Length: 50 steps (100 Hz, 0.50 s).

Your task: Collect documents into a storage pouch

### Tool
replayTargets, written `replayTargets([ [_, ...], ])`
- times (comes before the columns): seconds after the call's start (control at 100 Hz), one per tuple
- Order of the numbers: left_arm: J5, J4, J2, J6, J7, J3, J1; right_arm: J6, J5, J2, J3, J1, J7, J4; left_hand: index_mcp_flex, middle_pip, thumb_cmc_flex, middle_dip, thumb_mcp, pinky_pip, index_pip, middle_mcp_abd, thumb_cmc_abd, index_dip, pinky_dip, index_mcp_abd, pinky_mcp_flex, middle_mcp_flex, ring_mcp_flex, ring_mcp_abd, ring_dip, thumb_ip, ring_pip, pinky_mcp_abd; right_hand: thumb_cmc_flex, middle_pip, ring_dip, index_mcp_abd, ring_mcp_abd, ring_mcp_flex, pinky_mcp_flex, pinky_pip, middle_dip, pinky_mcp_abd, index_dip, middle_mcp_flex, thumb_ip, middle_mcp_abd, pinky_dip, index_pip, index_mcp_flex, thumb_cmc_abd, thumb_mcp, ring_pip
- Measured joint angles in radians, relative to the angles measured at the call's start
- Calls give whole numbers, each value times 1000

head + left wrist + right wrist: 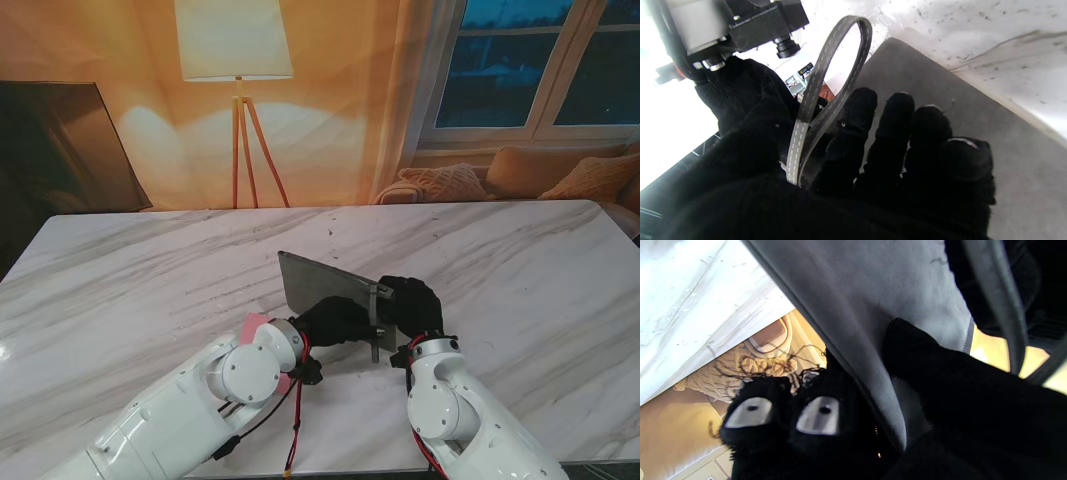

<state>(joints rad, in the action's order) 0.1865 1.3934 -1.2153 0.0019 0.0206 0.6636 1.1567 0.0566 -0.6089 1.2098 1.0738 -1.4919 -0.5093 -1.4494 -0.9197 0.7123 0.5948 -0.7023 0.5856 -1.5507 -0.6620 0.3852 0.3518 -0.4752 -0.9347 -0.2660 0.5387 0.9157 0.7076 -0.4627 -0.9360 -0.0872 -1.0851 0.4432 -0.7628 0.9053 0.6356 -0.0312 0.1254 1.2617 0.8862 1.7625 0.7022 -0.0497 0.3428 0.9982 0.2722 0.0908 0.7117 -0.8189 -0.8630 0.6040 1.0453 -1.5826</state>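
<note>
Both of my hands are on the grey pouch [320,283], which is tilted up off the white marbled counter [140,270] near its middle, closer to my edge than to the far one. My left hand [335,320], in its black glove, lies with its fingers [857,133] spread flat against the grey felt face of the pouch; the left wrist view shows four fingertips side by side pressing on the fabric, so that hand is bearing on the pouch, though I cannot tell whether the thumb closes behind it. A grey stitched strap [826,90] loops up from between that hand and the pouch, curving in an open arc over the felt.

My right hand [412,300] has the pouch's right-hand edge clamped. In the right wrist view the thumb [927,373] lies on one face of the felt and two fingers [820,415] with pale pads sit on the other face, with the pouch's rim [873,386] running between them. The strap [1003,306] passes close by, dark and out of focus.

From the stand's view a pink sheet [255,325] peeks out on the counter beside my left wrist, mostly hidden by the arm. Farther from me stand a floor lamp [236,60] against the curtain and a sofa with cushions [520,175] under the window.
</note>
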Motion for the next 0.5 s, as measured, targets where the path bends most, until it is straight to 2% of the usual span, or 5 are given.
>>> replayTargets([
  [0.17, 9, 0, -7, 19, -16, -4, 2, 19, -4, 0, -2, 0, -2, 0, 0, 24, 5, 0, 74, -11, -31, 1, 3, 0, 15, 0, 14, 11, 16, -1, 8, -3, -7, 4, 0, 1, 1, 0, 0, 0, 9, 7, 0, 0, 0, 0, 0, 0, -3, 0, 0, 0, 0, 0],
  [0.33, 9, -1, -11, 26, -20, -5, 2, 21, -18, 0, -3, 0, -3, 0, 2, 24, 95, 0, 223, -15, -98, 1, 127, 43, 28, 0, 15, 11, 17, -1, 10, -8, -10, 5, 0, 1, 11, 0, 0, 0, 9, 10, 0, 0, 1, -1, 0, 2, -9, 0, 0, 0, 0, 0],
  [0.36, 9, -1, -11, 27, -19, -6, 2, 21, -18, 0, -4, 0, -3, 0, 3, 24, 106, 0, 246, -15, -107, 1, 142, 52, 36, 0, 15, 11, 17, -1, 11, -21, -10, 5, 0, 1, 11, 0, 0, 0, 9, 10, 0, 0, 1, -1, 0, 2, -10, 0, 0, 0, 0, 0],
  [0.47, 6, -1, -11, 30, -15, -6, 2, 25, -13, 0, -4, 0, -4, 0, 19, 24, 172, 1, 316, -15, -133, 0, 183, 81, 37, 0, 15, 11, 17, -1, 20, -25, -10, 5, 0, 1, 11, 0, 0, 0, 9, 11, 0, 0, 7, -1, 0, 2, -12, 0, 0, -1, 0, 0],
  [0.5, 5, -1, -11, 31, -15, -6, 2, 27, -11, 0, -4, 1, -4, 0, 19, 24, 188, 1, 339, -15, -142, -1, 187, 89, 38, 0, 15, 11, 17, -1, 20, -40, -10, 5, 0, 1, 11, 1, 0, 0, 9, 11, 0, 0, 8, -1, 0, 2, -12, 0, 0, -1, 0, 0],
])
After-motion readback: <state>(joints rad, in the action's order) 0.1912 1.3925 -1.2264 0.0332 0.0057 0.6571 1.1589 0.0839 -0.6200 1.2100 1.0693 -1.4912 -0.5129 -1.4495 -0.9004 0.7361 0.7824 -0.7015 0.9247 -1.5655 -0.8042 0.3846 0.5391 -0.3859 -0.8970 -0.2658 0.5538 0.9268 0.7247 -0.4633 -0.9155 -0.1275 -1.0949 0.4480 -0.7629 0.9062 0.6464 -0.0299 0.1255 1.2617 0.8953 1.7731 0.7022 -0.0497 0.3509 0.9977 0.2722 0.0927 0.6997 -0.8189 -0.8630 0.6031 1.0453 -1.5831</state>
